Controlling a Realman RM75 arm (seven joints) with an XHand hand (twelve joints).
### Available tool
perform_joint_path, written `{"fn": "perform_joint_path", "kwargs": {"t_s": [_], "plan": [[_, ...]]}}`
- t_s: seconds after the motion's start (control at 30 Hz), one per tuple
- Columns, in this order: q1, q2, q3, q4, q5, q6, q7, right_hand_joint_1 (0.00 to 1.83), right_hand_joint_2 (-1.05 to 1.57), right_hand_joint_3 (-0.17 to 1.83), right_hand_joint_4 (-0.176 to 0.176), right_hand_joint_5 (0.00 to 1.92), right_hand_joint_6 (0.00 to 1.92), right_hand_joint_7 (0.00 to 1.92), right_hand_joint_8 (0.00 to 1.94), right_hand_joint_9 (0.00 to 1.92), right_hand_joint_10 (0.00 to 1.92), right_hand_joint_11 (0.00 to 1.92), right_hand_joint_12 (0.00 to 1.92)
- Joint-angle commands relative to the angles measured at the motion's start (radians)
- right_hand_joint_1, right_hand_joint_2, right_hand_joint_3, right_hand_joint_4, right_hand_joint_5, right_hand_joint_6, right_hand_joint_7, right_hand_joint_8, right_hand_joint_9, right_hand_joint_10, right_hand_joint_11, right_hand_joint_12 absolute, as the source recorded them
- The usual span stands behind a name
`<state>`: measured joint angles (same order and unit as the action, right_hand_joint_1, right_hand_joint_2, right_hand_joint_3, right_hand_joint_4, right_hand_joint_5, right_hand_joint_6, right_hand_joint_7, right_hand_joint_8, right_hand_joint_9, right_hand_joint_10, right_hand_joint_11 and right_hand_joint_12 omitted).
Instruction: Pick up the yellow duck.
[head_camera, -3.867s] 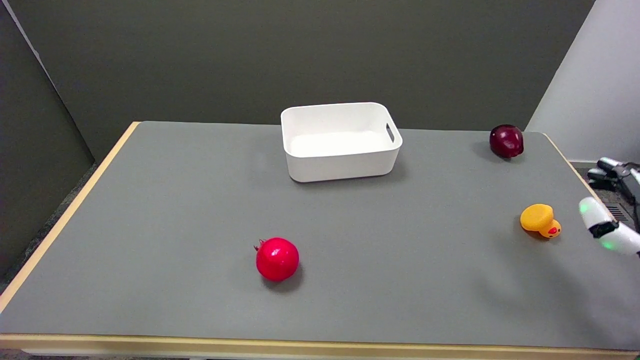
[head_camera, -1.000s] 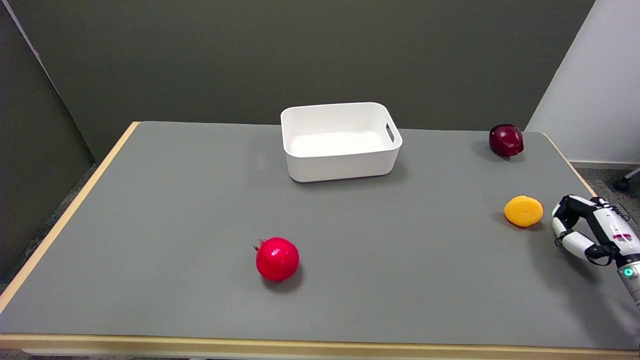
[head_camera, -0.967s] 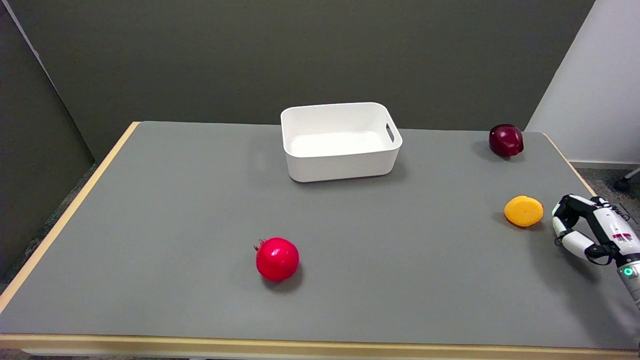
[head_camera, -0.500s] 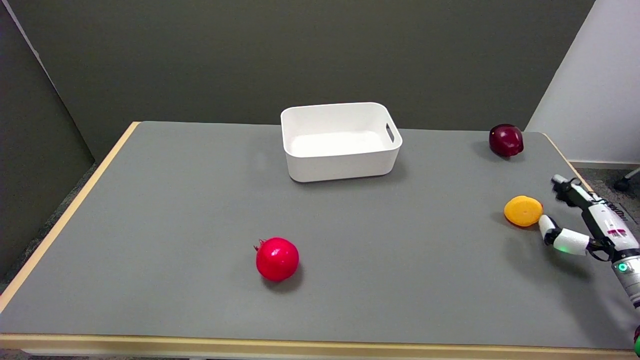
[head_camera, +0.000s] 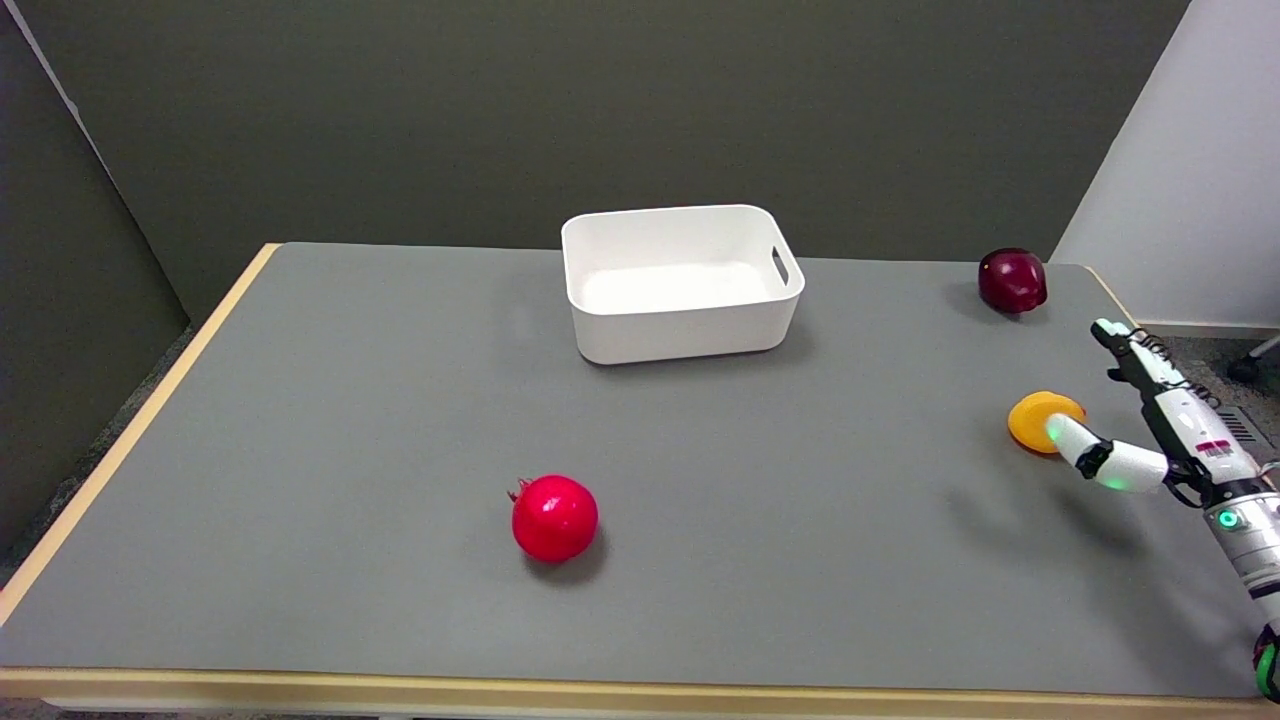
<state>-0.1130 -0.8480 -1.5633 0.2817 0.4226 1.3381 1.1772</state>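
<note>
The yellow duck lies on the grey table mat near the right edge, showing only its rounded orange-yellow body; its head is not visible. My right hand reaches in from the lower right with its fingers spread wide. The thumb crosses in front of the duck's near right side, while the other fingers point up and away behind it. Nothing is held in the hand; whether the thumb touches the duck I cannot tell.
A white bin stands at the back middle of the table. A dark red apple sits at the back right corner. A red pomegranate rests in the front middle. The table's right edge runs close by the hand.
The hand uncurled, spread its fingers and moved left toward the duck, its thumb now overlapping the duck. Since the earliest frame the duck has rolled slightly left, hiding its head.
</note>
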Motion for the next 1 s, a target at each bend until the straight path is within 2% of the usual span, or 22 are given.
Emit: {"fn": "perform_joint_path", "kwargs": {"t_s": [0.03, 0.2, 0.3, 0.5, 0.53, 0.6, 0.67, 0.87, 0.9, 0.93, 0.97, 1.0], "plan": [[0.067, -0.016, -0.022, 0.018, -0.110, -0.233, -0.007, 0.41, 0.55, 0.93, 0.019, 0.02, 0.22, 0.00, 0.15, 0.00, 0.36, 0.00, 0.98], [0.083, -0.025, -0.020, 0.018, -0.110, -0.350, -0.037, 0.41, 0.55, 0.94, 0.038, 0.02, 0.24, 0.01, 0.15, 0.00, 0.37, 0.00, 0.98], [0.092, -0.033, -0.020, 0.022, -0.106, -0.350, -0.077, 0.43, 0.55, 0.95, 0.050, 0.03, 0.26, 0.01, 0.15, 0.00, 0.37, 0.00, 0.96], [0.099, -0.033, -0.020, 0.029, -0.109, -0.326, -0.072, 0.44, 0.55, 0.95, 0.050, 0.03, 0.26, 0.02, 0.15, 0.00, 0.38, 0.00, 0.96], [0.061, -0.051, -0.057, 0.115, -0.036, -0.256, 0.002, 0.49, 0.56, 0.96, 0.048, 0.03, 0.25, 0.03, 0.13, 0.01, 0.38, 0.00, 0.95], [0.101, -0.033, -0.015, 0.034, -0.109, -0.310, -0.070, 0.64, 0.58, 1.00, 0.039, 0.06, 0.24, 0.08, 0.08, 0.04, 0.41, 0.03, 0.91], [0.101, -0.030, -0.012, 0.039, -0.109, -0.296, -0.070, 0.55, 0.63, 1.00, 0.032, 0.08, 0.36, 0.13, 0.28, 0.09, 0.59, 0.02, 1.06], [0.101, -0.021, -0.010, 0.046, -0.100, -0.271, -0.079, 0.65, 0.69, 1.00, 0.014, 0.17, 0.42, 0.27, 0.35, 0.21, 0.67, 0.09, 1.17], [0.101, -0.020, -0.009, 0.047, -0.100, -0.270, -0.079, 0.88, 0.84, 0.84, -0.010, 0.32, 1.02, 0.60, 0.93, 0.53, 1.10, 0.05, 1.76], [0.102, -0.020, -0.008, 0.048, -0.100, -0.270, -0.079, 1.04, 1.13, 0.35, -0.114, 0.47, 1.38, 0.62, 1.33, 0.64, 1.26, 0.02, 1.86], [0.102, -0.020, -0.006, 0.048, -0.100, -0.268, -0.079, 1.14, 1.30, 0.06, -0.176, 0.56, 1.59, 0.64, 1.56, 0.71, 1.38, 0.00, 1.91], [0.103, -0.020, -0.004, 0.049, -0.100, -0.266, -0.079, 1.14, 1.31, 0.05, -0.176, 0.56, 1.59, 0.64, 1.58, 0.72, 1.44, 0.00, 1.91]]}}
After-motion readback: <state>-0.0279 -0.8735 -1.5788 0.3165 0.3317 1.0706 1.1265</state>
